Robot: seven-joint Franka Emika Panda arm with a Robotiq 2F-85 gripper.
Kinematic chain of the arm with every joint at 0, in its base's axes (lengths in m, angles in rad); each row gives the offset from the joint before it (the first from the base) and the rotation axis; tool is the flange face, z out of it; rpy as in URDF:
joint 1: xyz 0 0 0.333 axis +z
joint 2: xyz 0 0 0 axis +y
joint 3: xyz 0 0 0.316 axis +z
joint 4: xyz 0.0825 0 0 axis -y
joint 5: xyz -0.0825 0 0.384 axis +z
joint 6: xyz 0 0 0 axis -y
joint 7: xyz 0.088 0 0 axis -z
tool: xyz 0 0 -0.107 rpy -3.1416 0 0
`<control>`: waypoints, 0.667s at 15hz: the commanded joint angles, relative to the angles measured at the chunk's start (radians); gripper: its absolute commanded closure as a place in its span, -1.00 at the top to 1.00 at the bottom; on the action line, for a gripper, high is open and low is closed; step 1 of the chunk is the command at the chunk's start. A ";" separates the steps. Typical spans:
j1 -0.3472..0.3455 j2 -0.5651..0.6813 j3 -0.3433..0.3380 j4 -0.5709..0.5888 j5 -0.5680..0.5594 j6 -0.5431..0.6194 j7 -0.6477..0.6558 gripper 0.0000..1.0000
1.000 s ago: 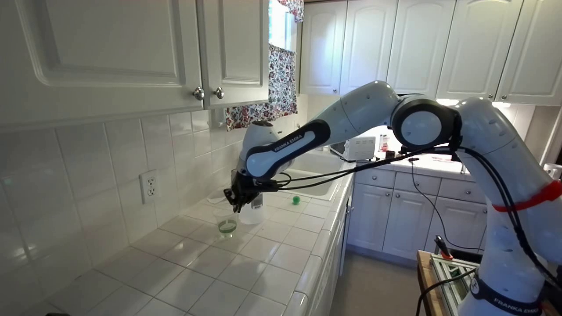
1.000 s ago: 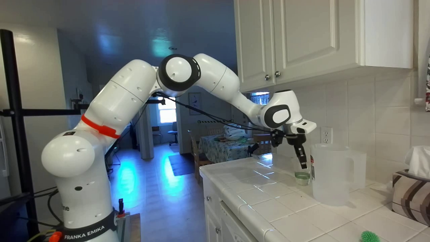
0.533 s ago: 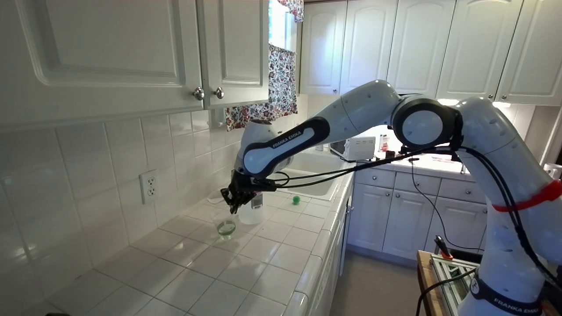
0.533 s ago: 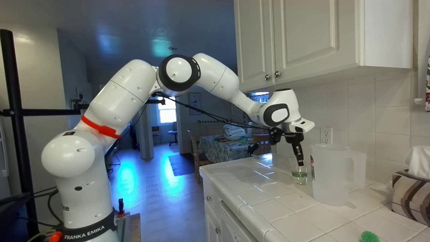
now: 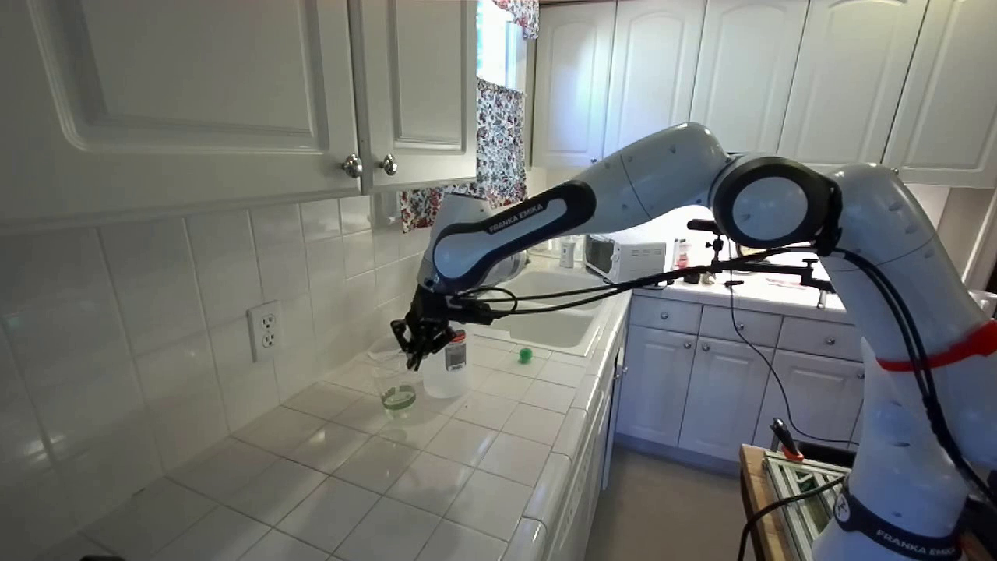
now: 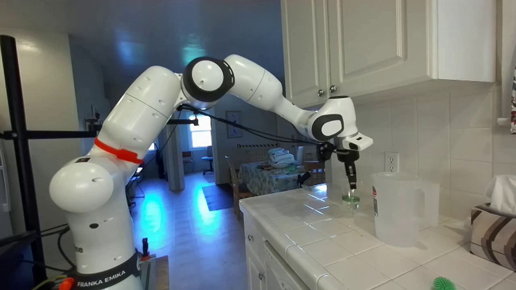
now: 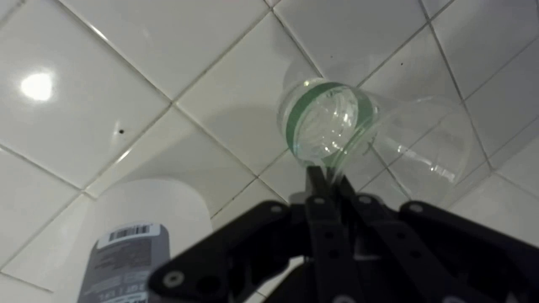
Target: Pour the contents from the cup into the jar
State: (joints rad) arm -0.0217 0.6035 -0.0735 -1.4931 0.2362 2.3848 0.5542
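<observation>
The cup [image 5: 397, 395] hangs over a glossy white-tiled counter [image 5: 374, 467] with a sink [image 5: 572, 330].

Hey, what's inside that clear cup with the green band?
In the wrist view, the cup shows glints low inside, probably clear liquid. The gripper, shut on the cup, hides a patch of it; what lies behind there can't be seen.

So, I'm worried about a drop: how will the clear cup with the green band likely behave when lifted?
The clear cup is probably light and slightly bendy, since its wall looks thin and see-through. It may swivel or tilt, as the closed jaws pinch just one side of it. Its shiny, smooth-looking surface could be slippery too.
</observation>
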 commanded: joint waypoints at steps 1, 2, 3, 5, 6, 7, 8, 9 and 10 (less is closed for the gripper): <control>-0.011 -0.115 0.001 -0.112 0.033 -0.037 -0.003 -0.97; -0.010 -0.133 -0.003 -0.130 0.033 -0.044 0.003 -0.97; -0.012 -0.149 -0.003 -0.143 0.034 -0.063 0.005 -0.97; -0.009 -0.178 -0.007 -0.174 0.030 -0.087 0.015 -0.97; -0.007 -0.192 -0.009 -0.187 0.026 -0.097 0.016 -0.97; -0.004 -0.210 -0.013 -0.208 0.021 -0.099 0.022 -0.97; -0.004 -0.228 -0.014 -0.228 0.019 -0.097 0.024 -0.97; -0.003 -0.249 -0.018 -0.254 0.015 -0.089 0.028 -0.97; -0.003 -0.268 -0.020 -0.275 0.013 -0.085 0.027 -0.97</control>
State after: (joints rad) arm -0.0300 0.4264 -0.0830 -1.6622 0.2461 2.2926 0.5661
